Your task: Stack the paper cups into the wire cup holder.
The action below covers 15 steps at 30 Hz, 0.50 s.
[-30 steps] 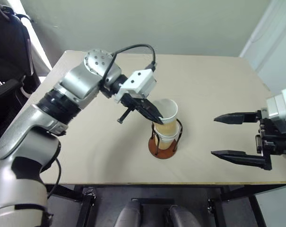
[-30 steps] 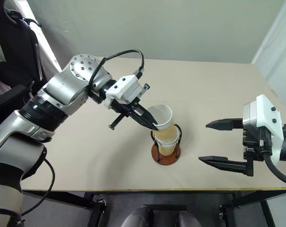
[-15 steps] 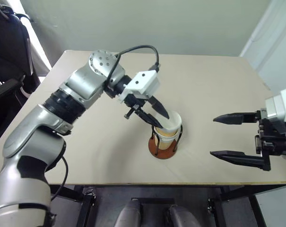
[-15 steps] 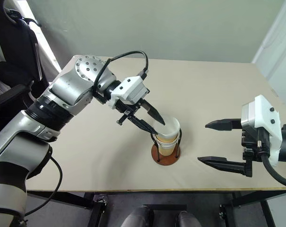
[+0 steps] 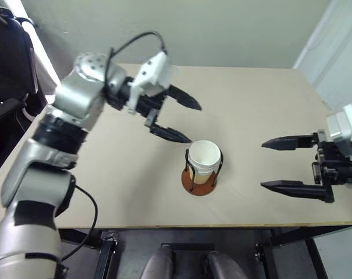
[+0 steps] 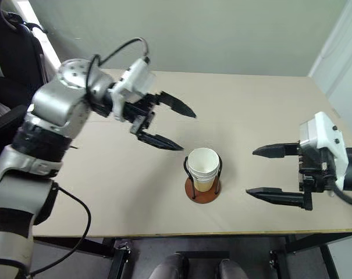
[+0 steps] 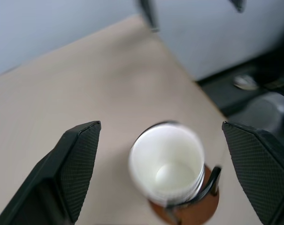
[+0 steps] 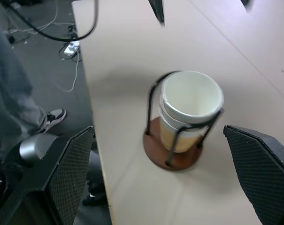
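Observation:
The paper cups (image 5: 203, 158) sit nested in one upright stack inside the wire cup holder (image 5: 198, 185), near the table's front middle. The black wire loops rise on both sides of the stack, and the brown base (image 8: 172, 158) rests flat on the table. My left gripper (image 5: 194, 123) hovers open just behind and to the left of the stack, with nothing between its fingers. The left wrist view looks down into the white inside of the top cup (image 7: 168, 164). My right gripper (image 5: 263, 164) stands open to the right of the holder, pointing at it and well clear.
The beige table (image 5: 263, 99) ends close in front of the holder. A black chair (image 5: 7, 64) stands off the table's left side. In the right wrist view a person's leg and shoe (image 8: 51, 117) and floor cables (image 8: 69, 47) lie beyond the table edge.
My left gripper opened and let go of the top cup, which dropped down into the stack. The gripper then drew back, up and to the left. The right gripper stayed put.

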Available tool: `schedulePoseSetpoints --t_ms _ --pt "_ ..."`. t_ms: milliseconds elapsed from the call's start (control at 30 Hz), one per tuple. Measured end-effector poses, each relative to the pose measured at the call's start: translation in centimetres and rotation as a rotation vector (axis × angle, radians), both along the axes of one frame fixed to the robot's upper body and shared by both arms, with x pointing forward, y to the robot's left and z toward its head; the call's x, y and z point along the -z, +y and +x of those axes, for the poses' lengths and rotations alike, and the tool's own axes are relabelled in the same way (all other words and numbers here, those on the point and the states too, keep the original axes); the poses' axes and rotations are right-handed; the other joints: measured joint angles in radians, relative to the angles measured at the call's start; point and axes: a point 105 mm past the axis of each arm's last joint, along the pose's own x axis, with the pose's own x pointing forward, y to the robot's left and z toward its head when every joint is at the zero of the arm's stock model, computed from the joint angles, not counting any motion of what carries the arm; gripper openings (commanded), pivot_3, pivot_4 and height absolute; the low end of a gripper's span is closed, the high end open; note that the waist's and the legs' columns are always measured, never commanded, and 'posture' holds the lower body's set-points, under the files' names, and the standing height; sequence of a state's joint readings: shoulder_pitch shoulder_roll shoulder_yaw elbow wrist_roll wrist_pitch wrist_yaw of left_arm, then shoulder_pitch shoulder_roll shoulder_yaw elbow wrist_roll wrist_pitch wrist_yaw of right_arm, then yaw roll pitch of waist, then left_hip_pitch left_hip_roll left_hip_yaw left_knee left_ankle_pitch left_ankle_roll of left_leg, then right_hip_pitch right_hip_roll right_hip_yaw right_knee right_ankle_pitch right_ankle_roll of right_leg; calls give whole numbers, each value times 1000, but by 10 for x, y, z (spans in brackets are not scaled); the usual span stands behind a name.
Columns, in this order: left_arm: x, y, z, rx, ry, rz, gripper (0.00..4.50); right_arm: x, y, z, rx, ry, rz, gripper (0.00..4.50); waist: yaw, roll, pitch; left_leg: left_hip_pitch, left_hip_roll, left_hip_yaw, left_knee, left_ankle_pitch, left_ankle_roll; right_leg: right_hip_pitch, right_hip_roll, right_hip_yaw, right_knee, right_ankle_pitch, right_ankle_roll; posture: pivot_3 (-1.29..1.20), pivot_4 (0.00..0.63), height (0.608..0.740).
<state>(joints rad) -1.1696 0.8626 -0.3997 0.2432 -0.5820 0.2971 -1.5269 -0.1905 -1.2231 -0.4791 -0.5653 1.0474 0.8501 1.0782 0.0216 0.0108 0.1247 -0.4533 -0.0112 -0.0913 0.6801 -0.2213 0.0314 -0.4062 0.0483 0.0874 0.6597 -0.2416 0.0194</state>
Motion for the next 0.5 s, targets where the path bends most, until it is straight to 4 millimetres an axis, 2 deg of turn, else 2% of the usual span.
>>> schedulePoseSetpoints --t_ms 100,133,300,367,500 --pt "30 73 -6 -261 150 10 4455 15 -33 16 79 81 14 4500 -20 1 0 1 0 0 -1 2 -3 -2 1 1 0 0 -1 0 150 740" --pt "38 90 -8 -333 202 -3 4455 19 -47 22 119 98 19 4500 -19 1 0 0 0 -1 -1 2 -3 -3 1 0 0 -1 -1 0 150 740" --pt "54 125 -37 -456 356 -103 4455 20 -74 29 142 88 -14 4500 -7 1 0 1 0 -1 -2 2 -2 0 0 -1 2 -1 -6 0 150 740" --pt "57 132 -43 -503 375 -138 4455 18 -83 31 153 88 -9 4500 -2 1 0 2 0 -1 -2 3 -3 0 0 -1 2 -1 -11 0 150 740" --pt "53 144 -46 -581 353 -193 4455 10 -88 34 137 64 10 4500 -8 1 0 6 1 -1 -2 5 -5 1 1 -1 3 -3 -22 0 150 740"
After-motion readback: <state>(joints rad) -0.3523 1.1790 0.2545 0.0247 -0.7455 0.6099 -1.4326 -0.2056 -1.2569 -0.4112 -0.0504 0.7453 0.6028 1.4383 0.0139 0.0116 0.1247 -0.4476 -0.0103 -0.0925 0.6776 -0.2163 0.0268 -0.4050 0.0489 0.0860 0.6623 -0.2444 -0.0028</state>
